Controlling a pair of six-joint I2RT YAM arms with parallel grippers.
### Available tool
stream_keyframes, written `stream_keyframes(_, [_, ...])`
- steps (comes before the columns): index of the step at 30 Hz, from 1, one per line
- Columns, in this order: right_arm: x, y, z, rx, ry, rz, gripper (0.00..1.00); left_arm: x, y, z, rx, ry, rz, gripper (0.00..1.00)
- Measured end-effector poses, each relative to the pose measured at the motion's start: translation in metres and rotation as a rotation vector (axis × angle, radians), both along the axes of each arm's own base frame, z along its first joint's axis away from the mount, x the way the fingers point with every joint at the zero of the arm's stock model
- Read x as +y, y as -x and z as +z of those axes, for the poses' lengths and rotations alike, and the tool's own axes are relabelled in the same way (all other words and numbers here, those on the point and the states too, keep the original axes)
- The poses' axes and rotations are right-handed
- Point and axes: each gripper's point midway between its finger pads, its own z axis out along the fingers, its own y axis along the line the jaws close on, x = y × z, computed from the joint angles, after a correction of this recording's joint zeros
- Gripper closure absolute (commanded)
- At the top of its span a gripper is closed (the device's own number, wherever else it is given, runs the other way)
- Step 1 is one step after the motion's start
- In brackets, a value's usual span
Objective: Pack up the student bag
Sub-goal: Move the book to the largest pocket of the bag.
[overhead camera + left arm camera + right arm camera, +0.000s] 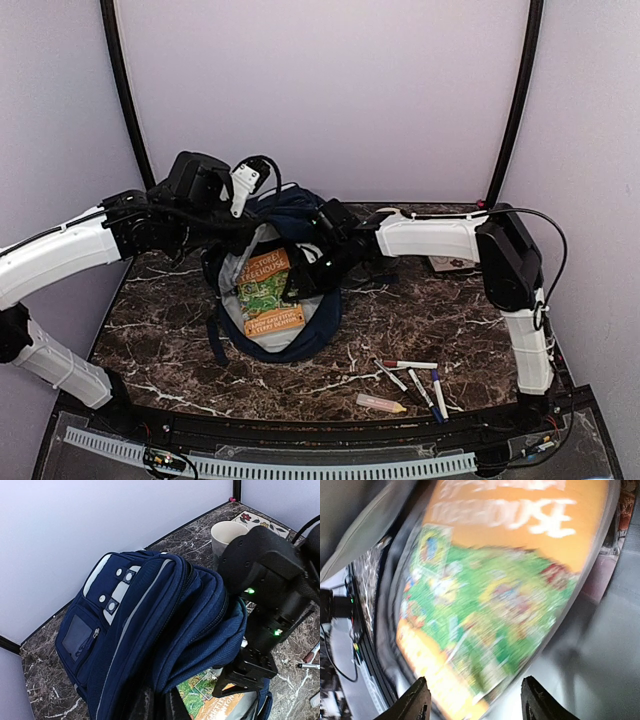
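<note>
Left of centre, toward the back edge of the dark marbled surface (160, 330), the navy student bag (290, 345) stands with its mouth pulled open, grey lining showing. A book (268, 290) with an orange and green cover lies inside. Its title is only partly readable from above, and the bag's wall covers its far side.

The left end effector (238, 225) is clamped shut on the bag's upper rim. In the left wrist view its fingers (160, 705) are cut off at the bottom edge and half buried in blue fabric, so the exact fold it pinches cannot be made out.

The right end effector (303, 280) reaches into the opening from the right. The right wrist view is heavily blurred. Its two fingertips (417, 702) stand wide apart at the lower edge, open, with the book's cover (485, 595) filling the space beyond them. Whether a tip touches the book is unclear.

Near the front right corner lie several pens (412, 378) and a pale block (380, 403), too small to identify. A mug (227, 535) and a flowered card (252, 520) sit by the back right corner, the mug partly hidden behind the right arm.
</note>
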Motion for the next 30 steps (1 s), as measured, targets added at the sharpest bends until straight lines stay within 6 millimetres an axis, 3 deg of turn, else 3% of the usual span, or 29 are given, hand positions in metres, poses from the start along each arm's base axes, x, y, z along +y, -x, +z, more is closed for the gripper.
stream_keyframes(6, [-0.016,0.039,0.016,-0.103,0.054,0.076,0.40,0.000,0.002,-0.003,0.008,0.032,0.007,1.00])
stream_keyframes(10, [-0.018,0.068,0.013,-0.156,0.096,0.159,0.50,-0.001,0.003,-0.002,0.015,0.050,0.007,1.00])
stream_keyframes(15, [-0.009,0.086,0.012,-0.285,0.139,0.271,0.62,-0.002,0.005,-0.005,0.024,0.067,0.003,1.00])
stream_keyframes(23, [0.010,0.078,0.030,-0.601,0.193,0.403,0.39,-0.001,0.011,0.000,0.027,0.108,-0.005,1.00])
stream_keyframes(30, [0.029,0.069,0.008,-0.738,0.283,0.495,0.33,-0.004,0.014,0.001,0.041,0.128,-0.023,1.00])
